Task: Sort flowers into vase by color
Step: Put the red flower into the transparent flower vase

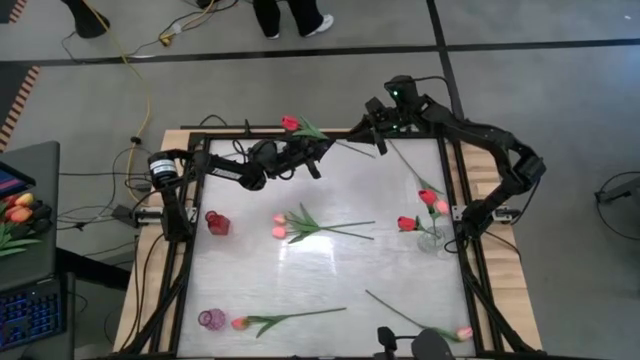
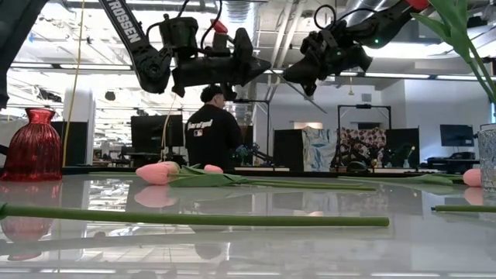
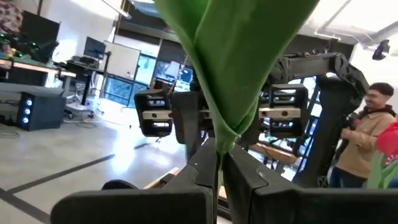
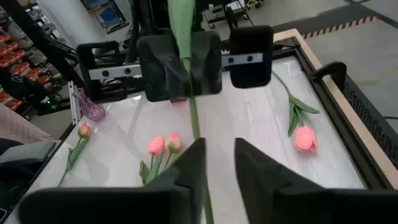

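My left gripper (image 1: pixel 322 148) is raised over the table's far side, shut on a red tulip (image 1: pixel 291 124). Its stem runs right toward my right gripper (image 1: pixel 372 122). In the right wrist view my right gripper (image 4: pixel 219 155) is open, and that stem (image 4: pixel 194 118) passes between its fingers, close along one of them. A clear vase (image 1: pixel 432 240) at the right edge holds red and pink tulips. Two pink tulips (image 1: pixel 284 226) lie side by side mid-table; others lie near the front edge (image 1: pixel 240 323) (image 1: pixel 463 332). My left gripper pinches the red tulip's stem (image 3: pixel 217 148) between its two fingers, just below a broad green leaf (image 3: pixel 236 56). The fingers lie across the stem. The flower is lifted clear of the table, bud (image 2: pixel 219 27) toward the far left. My right gripper: I cannot tell whether the stem touches its finger (image 4: pixel 189 163).
A red vase (image 1: pixel 217 222) stands at the left side and a small purple vase (image 1: pixel 211 319) at the near-left corner. A black frame (image 1: pixel 470 280) rims the table. A bunch of orange tulips (image 1: pixel 20 210) lies off the table to the left. People stand in the room behind.
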Controlling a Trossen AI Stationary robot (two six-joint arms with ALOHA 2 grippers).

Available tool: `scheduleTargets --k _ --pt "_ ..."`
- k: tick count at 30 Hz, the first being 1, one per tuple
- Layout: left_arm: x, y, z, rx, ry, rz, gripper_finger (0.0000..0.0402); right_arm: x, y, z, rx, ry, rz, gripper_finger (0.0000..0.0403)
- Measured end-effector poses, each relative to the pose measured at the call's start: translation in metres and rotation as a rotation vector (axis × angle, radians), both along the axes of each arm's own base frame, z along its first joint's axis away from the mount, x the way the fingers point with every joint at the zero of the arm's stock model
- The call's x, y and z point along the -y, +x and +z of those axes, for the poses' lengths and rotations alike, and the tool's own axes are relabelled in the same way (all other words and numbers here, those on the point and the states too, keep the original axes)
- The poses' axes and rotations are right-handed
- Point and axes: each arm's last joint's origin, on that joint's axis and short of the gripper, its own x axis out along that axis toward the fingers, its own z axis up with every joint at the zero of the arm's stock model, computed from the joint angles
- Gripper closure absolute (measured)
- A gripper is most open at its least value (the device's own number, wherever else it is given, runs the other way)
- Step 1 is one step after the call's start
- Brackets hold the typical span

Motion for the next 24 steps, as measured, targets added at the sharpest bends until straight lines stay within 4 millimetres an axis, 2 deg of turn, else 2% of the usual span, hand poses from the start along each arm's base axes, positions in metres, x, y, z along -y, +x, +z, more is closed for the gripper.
scheduleTargets --k 5,9,16,20,24 --pt "0.003 -0.004 0.012 -0.048 0.001 -0.036 0.0401 0.008 -0.008 0.010 -0.027 0.027 -0.033 0.0196" --pt "0.011 -0.011 0.032 -0.099 0.034 -0.055 0.0401 0.016 -0.019 0.020 -0.067 0.073 -0.073 0.0154" --pt "0.039 -0.034 0.081 -0.138 0.160 -0.049 0.0401 0.012 -0.043 0.046 -0.060 0.047 -0.116 0.0151" --pt "0.052 -0.043 0.106 -0.185 0.204 -0.036 0.0401 -0.004 -0.056 0.067 -0.038 0.003 -0.137 0.0158" --pt "0.057 -0.037 0.127 -0.308 0.187 -0.080 0.0401 -0.027 -0.075 0.090 -0.042 -0.061 -0.209 0.0163"
